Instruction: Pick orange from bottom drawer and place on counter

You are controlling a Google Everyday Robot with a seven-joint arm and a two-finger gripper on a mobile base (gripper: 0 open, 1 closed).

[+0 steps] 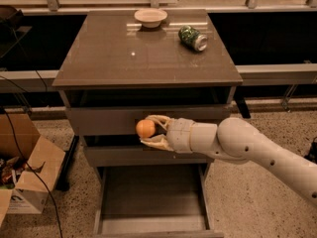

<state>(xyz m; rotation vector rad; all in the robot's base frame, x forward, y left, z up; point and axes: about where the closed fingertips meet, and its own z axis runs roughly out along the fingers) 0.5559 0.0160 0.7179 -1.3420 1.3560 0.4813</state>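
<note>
The orange [145,128] is held in my gripper [151,130], in front of the upper drawer fronts and well above the open bottom drawer [151,198]. The gripper's fingers [156,119] close over and under the fruit. My arm reaches in from the right. The bottom drawer is pulled out and its grey floor is bare. The counter [133,58] is the glossy slab above, and the gripper is below its front edge.
A pale bowl [150,17] and a green drink can [192,37] lying on its side sit at the back of the counter. A cardboard box [27,175] stands on the floor at the left. Cables hang at the far left.
</note>
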